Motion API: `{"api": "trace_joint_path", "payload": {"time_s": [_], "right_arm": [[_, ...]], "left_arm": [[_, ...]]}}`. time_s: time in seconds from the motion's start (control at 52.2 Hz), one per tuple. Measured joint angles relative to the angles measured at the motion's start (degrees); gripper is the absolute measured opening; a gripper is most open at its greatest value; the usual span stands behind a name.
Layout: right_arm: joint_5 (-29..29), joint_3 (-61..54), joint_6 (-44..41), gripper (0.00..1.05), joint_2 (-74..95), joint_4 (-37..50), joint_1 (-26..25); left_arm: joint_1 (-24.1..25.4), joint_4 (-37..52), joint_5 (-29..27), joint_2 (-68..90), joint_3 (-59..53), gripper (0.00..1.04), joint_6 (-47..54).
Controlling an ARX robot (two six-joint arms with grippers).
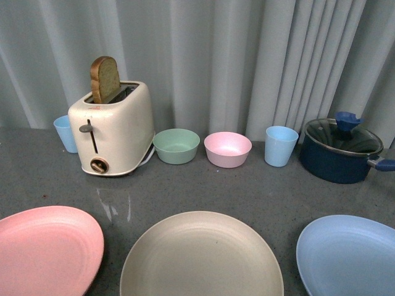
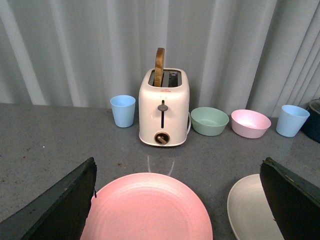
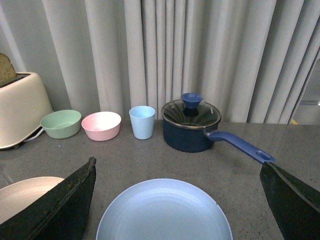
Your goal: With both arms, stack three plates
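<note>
Three plates lie side by side along the near edge of the grey table: the pink plate (image 1: 46, 250) at the left, the beige plate (image 1: 200, 256) in the middle, the light blue plate (image 1: 349, 256) at the right. None touches another. Neither arm shows in the front view. My left gripper (image 2: 180, 200) hangs open above the pink plate (image 2: 147, 207), its fingers (image 2: 65, 205) wide apart; the beige plate (image 2: 250, 207) peeks in beside it. My right gripper (image 3: 177, 202) is open above the light blue plate (image 3: 165, 210), with the beige plate (image 3: 25, 192) at the edge.
Along the curtain stand a cream toaster (image 1: 114, 129) with a slice of toast, two light blue cups (image 1: 65, 132) (image 1: 281, 145), a mint-green bowl (image 1: 176, 145), a pink bowl (image 1: 228, 148) and a dark blue lidded saucepan (image 1: 340, 151) whose handle (image 3: 242, 145) points toward the right.
</note>
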Motion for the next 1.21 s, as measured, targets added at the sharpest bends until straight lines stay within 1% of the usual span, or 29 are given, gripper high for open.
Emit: {"api": "trace_joint_path", "payload": {"time_s": [0.843,0.881,0.919,0.958,0.977,0.996,1.015,1.034,1.073,1.092,1.13,1.149,1.168,1.207], "right_arm": [[0.0,0.0,0.0,0.97,0.0,0.0,0.0],[0.0,0.0,0.0,0.97,0.0,0.0,0.0],[0.0,0.0,0.0,0.97,0.0,0.0,0.0],[-0.1,0.0,0.0,0.97,0.0,0.0,0.0],[0.0,0.0,0.0,0.97,0.0,0.0,0.0],[0.0,0.0,0.0,0.97,0.0,0.0,0.0],[0.0,0.0,0.0,0.97,0.0,0.0,0.0],[0.0,0.0,0.0,0.97,0.0,0.0,0.0],[0.0,0.0,0.0,0.97,0.0,0.0,0.0],[0.0,0.0,0.0,0.97,0.0,0.0,0.0],[0.0,0.0,0.0,0.97,0.0,0.0,0.0],[0.0,0.0,0.0,0.97,0.0,0.0,0.0],[0.0,0.0,0.0,0.97,0.0,0.0,0.0],[0.0,0.0,0.0,0.97,0.0,0.0,0.0]], "left_arm": [[0.0,-0.3,0.2,0.3,0.1,0.98,-0.6],[2.1,-7.6,4.0,4.6,2.7,0.98,-5.7],[5.1,-8.6,7.7,10.0,4.4,0.98,-9.5],[8.8,-7.0,11.4,15.8,6.0,0.98,-11.5],[9.8,-6.3,12.3,17.2,6.4,0.98,-11.6],[12.8,-4.0,14.9,21.4,7.8,0.98,-11.5],[15.6,-2.1,17.1,25.8,9.7,0.98,-10.9],[17.4,-0.7,19.1,28.6,11.1,0.98,-10.1],[22.0,1.0,22.9,37.1,15.5,0.98,-6.2],[23.7,2.4,23.2,41.0,17.2,0.98,-3.8],[25.5,4.1,23.3,46.4,19.3,0.98,0.4],[26.2,4.3,23.7,49.0,20.3,0.98,1.8],[27.2,4.3,23.8,53.0,21.9,0.98,5.2],[28.3,4.2,22.8,58.3,23.8,0.98,8.1]]}}
